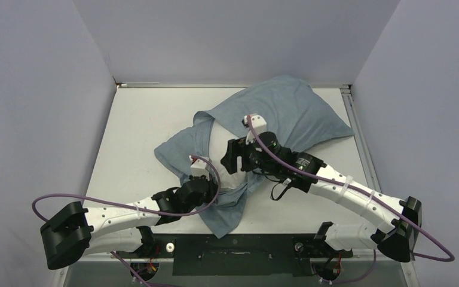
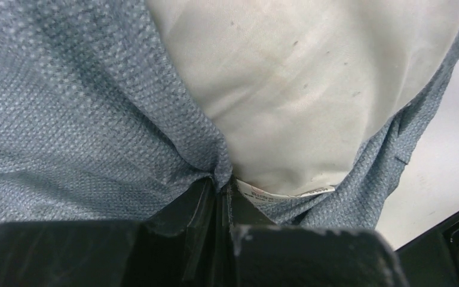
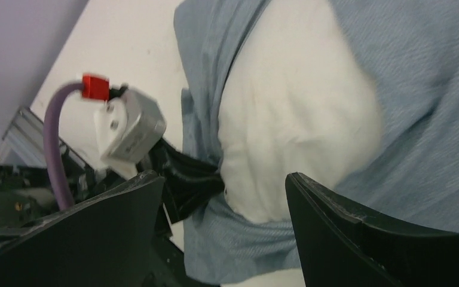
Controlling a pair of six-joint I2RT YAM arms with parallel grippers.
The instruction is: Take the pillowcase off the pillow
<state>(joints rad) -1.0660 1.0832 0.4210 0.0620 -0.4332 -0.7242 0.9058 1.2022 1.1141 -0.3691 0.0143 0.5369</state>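
Near edge: L tool (image 2: 222, 197) pressed together, pinching the pillowcase (image 1: 293, 113) hem at its mouth. Just right of it, the pillow (image 1: 218, 146) shows a bare white end; the rest is cased, long axis near-left to far-right across the tabletop (image 1: 137, 125). R tool (image 3: 224, 179) hangs spread over that bare end, holding nothing, so prob. the nearer arm for gripping it. 1 pillow, 1 pillowcase, 2 tools.

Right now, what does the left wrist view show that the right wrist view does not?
Only the left wrist view shows a small white label just above the shut left tool. Only the right wrist view shows the open right tool and a purple cable. Both show the white pillow bulging out of the grey-blue pillowcase.
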